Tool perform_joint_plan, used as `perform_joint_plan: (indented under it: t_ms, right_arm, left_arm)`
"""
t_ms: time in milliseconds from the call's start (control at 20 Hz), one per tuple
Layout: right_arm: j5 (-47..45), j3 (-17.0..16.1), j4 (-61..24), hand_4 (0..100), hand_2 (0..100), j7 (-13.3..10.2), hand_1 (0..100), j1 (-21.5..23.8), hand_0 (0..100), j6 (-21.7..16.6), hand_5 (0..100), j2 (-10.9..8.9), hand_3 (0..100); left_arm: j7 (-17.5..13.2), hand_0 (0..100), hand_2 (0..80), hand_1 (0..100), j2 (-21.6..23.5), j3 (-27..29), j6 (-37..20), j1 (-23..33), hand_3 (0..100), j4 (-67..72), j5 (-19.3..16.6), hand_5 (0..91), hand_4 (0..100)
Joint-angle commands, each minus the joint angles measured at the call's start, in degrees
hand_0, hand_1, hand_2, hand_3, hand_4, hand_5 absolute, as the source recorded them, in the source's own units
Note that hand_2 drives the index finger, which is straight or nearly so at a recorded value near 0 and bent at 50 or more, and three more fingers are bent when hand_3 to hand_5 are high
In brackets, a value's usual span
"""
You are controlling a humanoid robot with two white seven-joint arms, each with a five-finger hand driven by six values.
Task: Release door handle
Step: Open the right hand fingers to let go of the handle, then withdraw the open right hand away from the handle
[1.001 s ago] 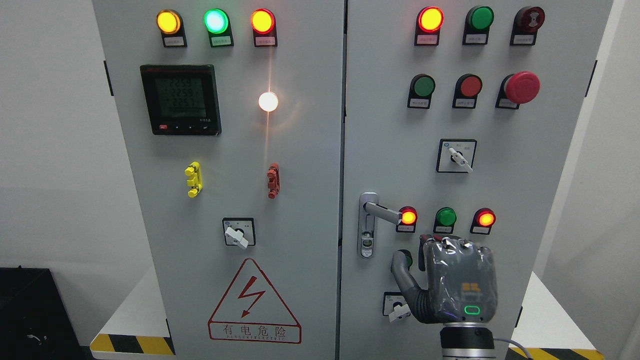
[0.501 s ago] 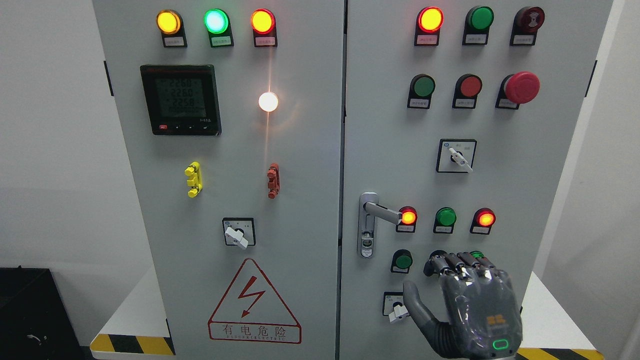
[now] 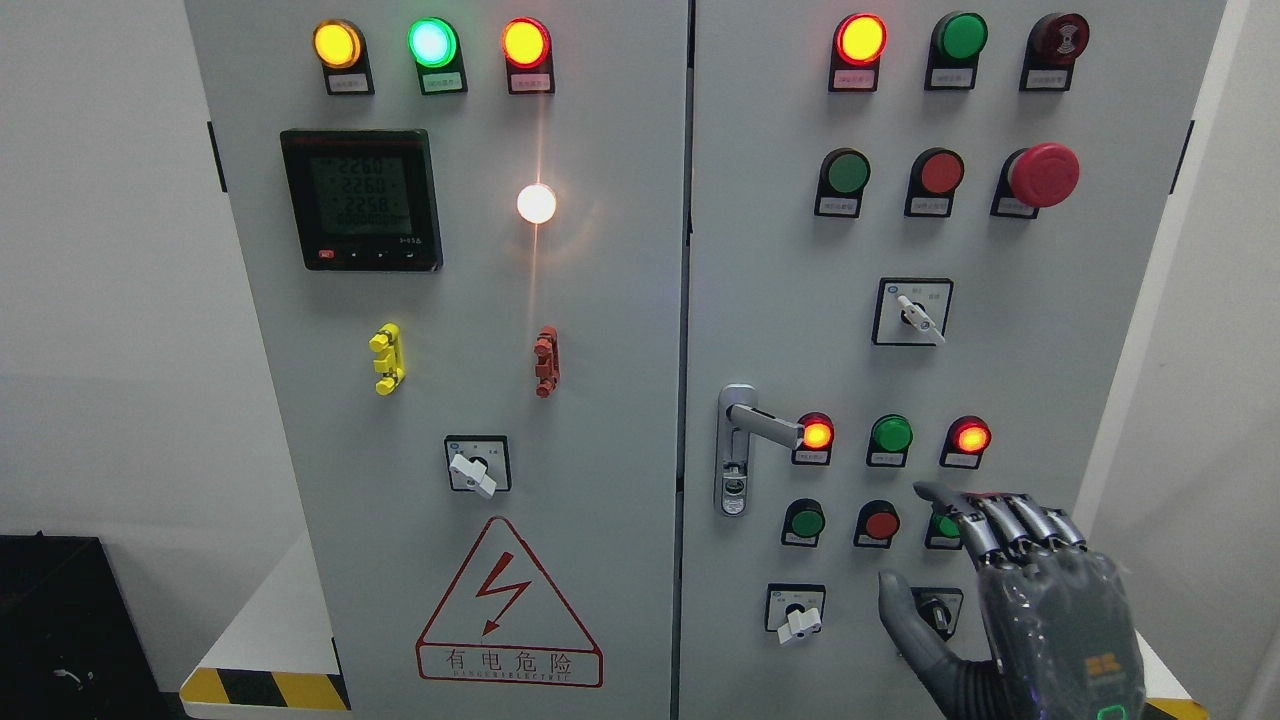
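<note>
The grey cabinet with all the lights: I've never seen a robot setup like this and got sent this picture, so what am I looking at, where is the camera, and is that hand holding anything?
The picture comes from a camera on a humanoid robot's head, facing an electrical control cabinet with two doors. The left door carries indicator lamps, a digital meter, a rotary switch and a lightning warning sign. The right door has more lamps, push buttons, a red emergency stop and a silver door handle. At the lower right is the robot's right hand, dark grey with jointed fingers. It holds nothing: its fingers are relaxed and it sits well right of and below the handle, not touching it. The left hand is out of view.
</note>
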Motion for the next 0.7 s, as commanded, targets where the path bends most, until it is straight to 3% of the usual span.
perform_joint_plan:
  t_ms: [0, 351, 651]
  right_arm:
    - [-2.3, -2.9, -1.3, 15, 14, -0.4, 31, -0.6, 56, -0.2, 15, 0.17, 13]
    - [-2.3, -2.5, -1.4, 13, 13, -0.1, 30, -0.5, 57, -0.6, 11, 0.88, 13]
    - [-2.3, 1.1, -1.4, 16, 14, 0.0, 30, -0.4, 57, -0.6, 12, 1.84, 15]
  left_arm:
    - [0.0, 12, 0.0, 56, -0.1, 0.0, 0.0, 1.0, 0, 0.0, -0.1, 0.0, 0]
    - [0.0, 12, 0.0, 56, 0.0, 0.0, 0.0, 1.0, 0, 0.0, 0.0, 0.0, 0]
    - [0.0, 12, 0.0, 56, 0.0, 0.0, 0.0, 1.0, 0, 0.0, 0.0, 0.0, 0]
